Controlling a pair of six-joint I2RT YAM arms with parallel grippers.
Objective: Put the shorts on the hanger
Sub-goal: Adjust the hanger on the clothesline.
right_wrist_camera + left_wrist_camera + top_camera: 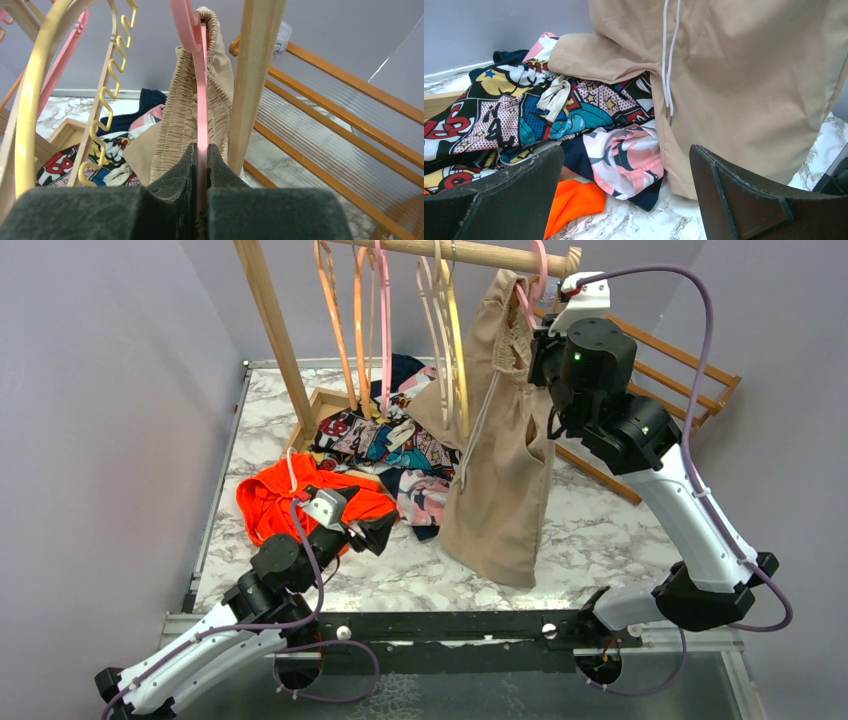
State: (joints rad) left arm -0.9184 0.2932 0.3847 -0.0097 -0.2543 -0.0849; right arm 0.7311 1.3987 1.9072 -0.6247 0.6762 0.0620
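Two claws: right claw [201,150] pinches hanger [200,90] beside wooden rail [252,75]; left claw [626,152] gapes near comic-print cloth [499,115].

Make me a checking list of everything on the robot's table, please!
Surface: marble table, partly covered with clothes.
Job's things: tan shorts hang by the waistband on the pink hanger, up at the wooden rail.
Clutter: orange garment, comic-print pile, spare hangers.
Grippers: right gripper shut on the hanger; left gripper open, low by the pile.
Cables: purple cable along each arm.
Surroundings: wooden slatted rack, grey walls.
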